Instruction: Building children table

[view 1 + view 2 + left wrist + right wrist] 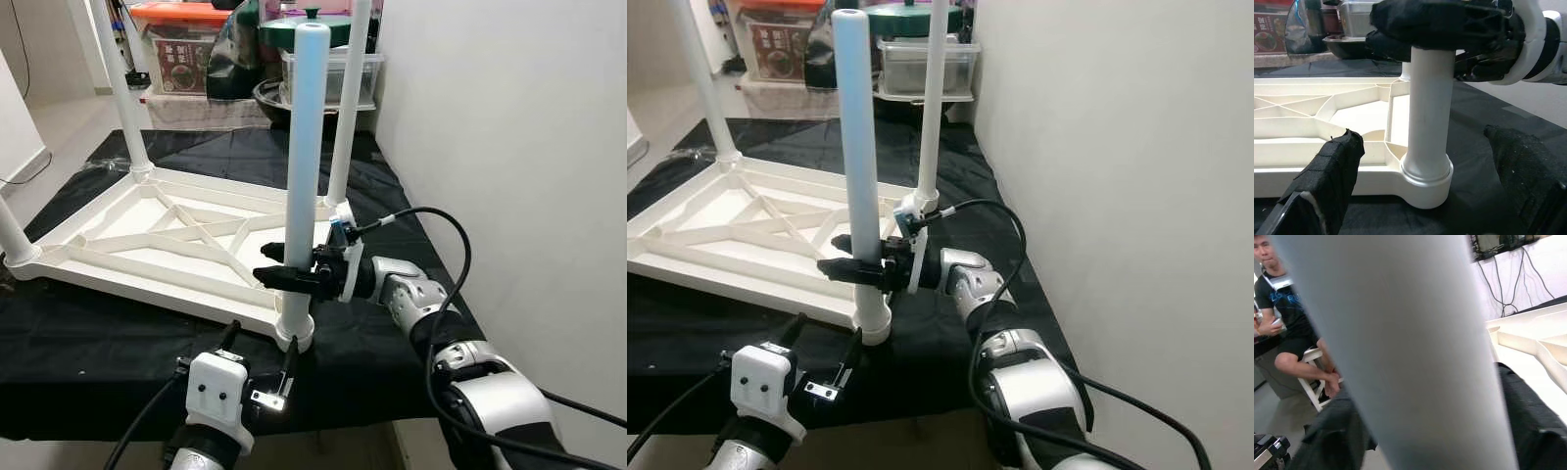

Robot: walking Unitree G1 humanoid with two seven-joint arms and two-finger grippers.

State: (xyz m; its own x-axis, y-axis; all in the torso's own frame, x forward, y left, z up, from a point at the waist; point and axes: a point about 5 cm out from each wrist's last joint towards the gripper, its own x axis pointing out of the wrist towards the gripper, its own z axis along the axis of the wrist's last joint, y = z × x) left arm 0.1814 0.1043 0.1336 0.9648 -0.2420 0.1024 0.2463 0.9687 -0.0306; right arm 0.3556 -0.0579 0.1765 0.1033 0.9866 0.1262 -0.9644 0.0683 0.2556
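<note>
The white children's table top (147, 245) lies upside down on a black cloth (392, 343). A white leg (307, 147) stands upright in the socket (1426, 182) at its near right corner. My right gripper (276, 277) reaches in from the right and is shut on this leg a little above the socket. In the right wrist view the leg (1400, 357) is pressed between the black pads. My left gripper (260, 349) is open just below, its fingers (1332, 171) apart on either side of the socket without touching it.
Three more legs stand in the other corners: far right (348, 108), far left (122, 88) and near left (10, 230). Storage boxes (181, 49) and a green-lidded pot (304, 29) sit behind. A white wall (509, 147) is close on the right. A seated person (1283, 318) faces the table.
</note>
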